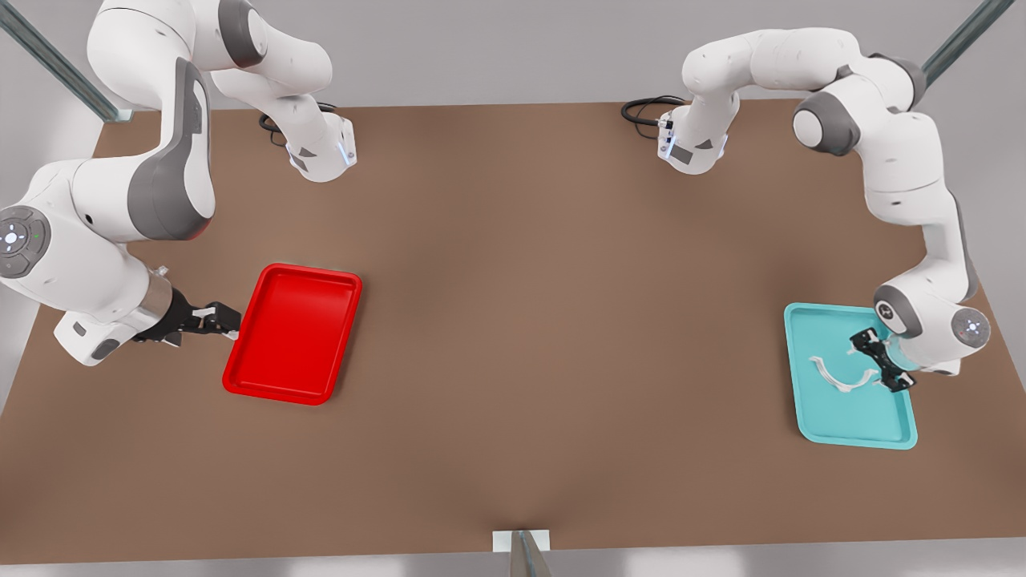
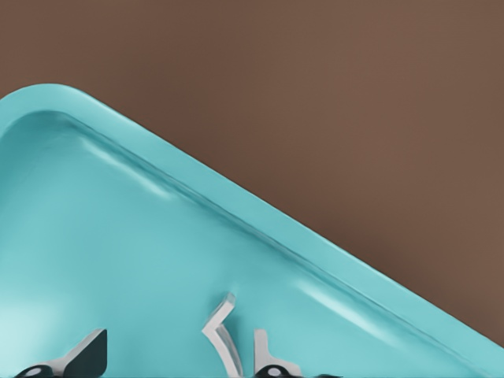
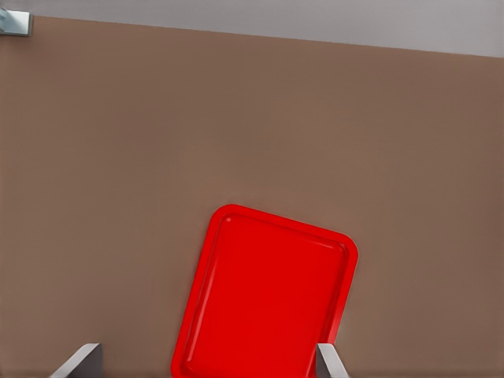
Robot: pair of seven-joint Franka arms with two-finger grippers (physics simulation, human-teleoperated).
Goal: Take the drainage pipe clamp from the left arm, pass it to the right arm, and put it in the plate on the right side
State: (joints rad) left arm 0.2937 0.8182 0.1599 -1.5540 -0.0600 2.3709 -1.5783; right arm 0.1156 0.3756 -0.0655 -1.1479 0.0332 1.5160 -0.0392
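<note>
Fingers of my left gripper (image 1: pixel 880 361) straddle, spread, the white half-ring clamp (image 1: pixel 842 375) in the teal tray (image 1: pixel 850 429), lower right; my right gripper (image 1: pixel 215 319) waits, spread, beside the red plate (image 1: pixel 292 335), lower left.

A big brown table (image 1: pixel 513 320) fills most of the room — it is flat and plain. Behind it stands a pale grey wall (image 1: pixel 497 48), and shiny metal bars (image 1: pixel 56 64) slant down at the far corners. One more metal bar (image 1: pixel 525 554) pokes in at the near edge — the light is soft and even.
</note>
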